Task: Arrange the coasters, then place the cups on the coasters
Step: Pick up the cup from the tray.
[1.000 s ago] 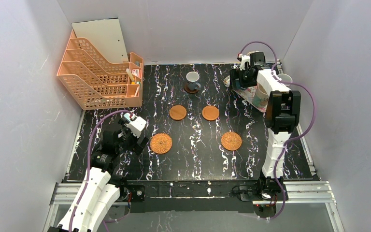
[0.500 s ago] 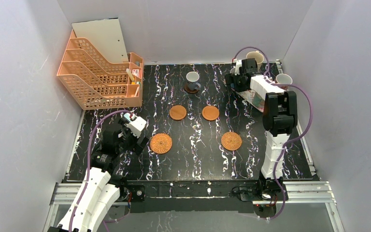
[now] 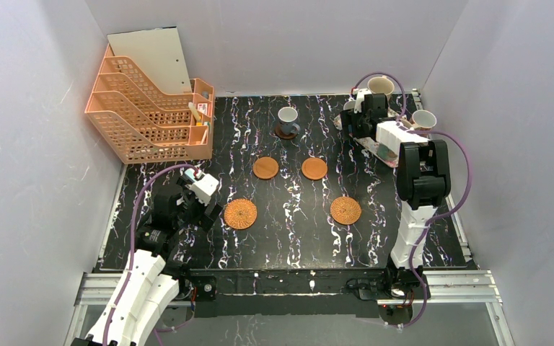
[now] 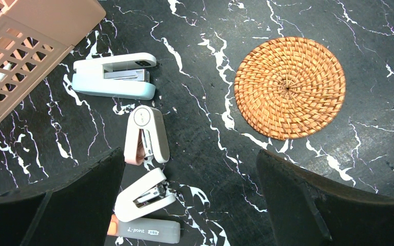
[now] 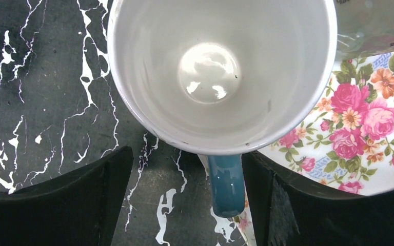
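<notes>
The right fingers (image 5: 56, 205) stand wide apart astride the handle (image 5: 226, 184) of a blue cup (image 5: 220, 66) and grip nothing. The cup sits at the table's (image 3: 296, 238) one o'clock, seemingly half on the floral tray (image 5: 369, 118). An off-centre squeeze could tip it. The left fingers (image 4: 56, 205) gape empty. Five coasters (image 3: 346, 210) show, and four cups (image 3: 287, 115).

The left arm is folded low near its base, the left hand (image 4: 190, 156) aimed straight down with fingers spread wide. The right arm stretches far forward, wrist tipped down, the right hand (image 5: 187, 156) likewise parted, gripping nothing.
</notes>
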`<state>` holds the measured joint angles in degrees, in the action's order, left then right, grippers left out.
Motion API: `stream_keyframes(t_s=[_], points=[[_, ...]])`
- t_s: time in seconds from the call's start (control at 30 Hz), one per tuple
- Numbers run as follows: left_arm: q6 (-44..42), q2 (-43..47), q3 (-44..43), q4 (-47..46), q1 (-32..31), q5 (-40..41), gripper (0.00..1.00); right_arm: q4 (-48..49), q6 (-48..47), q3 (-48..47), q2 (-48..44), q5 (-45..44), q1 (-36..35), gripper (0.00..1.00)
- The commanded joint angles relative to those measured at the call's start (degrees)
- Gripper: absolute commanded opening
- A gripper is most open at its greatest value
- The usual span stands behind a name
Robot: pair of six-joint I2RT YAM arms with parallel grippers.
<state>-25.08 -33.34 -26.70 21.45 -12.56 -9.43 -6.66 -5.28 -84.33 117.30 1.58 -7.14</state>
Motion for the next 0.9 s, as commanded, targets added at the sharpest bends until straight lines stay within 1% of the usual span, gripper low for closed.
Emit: stream_keyframes(t_s=[0.0,0.1,0.43,0.5,0.53,0.87], points=[[0.08,0.12,0.33,0.12,-0.14,0.38,0.98,5.74,0.99,0.94,-2.8,1.17,0.37,0.84],[0.13,0.21,0.33,0.11,-0.19,0.55,0.98,6.17,0.7,1.68,-3.41,1.28,0.45,0.82],[0.12,0.31,0.33,0.11,-0.14,0.69,0.98,8.78,-0.79,2.45,-5.43,-0.43,0.72,0.8],[0.12,0.31,0.33,0.08,-0.19,0.7,0.98,9.02,-0.91,2.51,-5.47,-0.32,0.81,0.73],[0.12,0.31,0.33,0.14,-0.21,0.64,0.98,9.1,-1.0,2.53,-5.42,-0.27,0.81,0.72],[0.12,0.29,0.33,0.15,-0.18,0.78,0.98,8.99,-1.23,1.83,-4.12,-0.23,0.95,0.71]])
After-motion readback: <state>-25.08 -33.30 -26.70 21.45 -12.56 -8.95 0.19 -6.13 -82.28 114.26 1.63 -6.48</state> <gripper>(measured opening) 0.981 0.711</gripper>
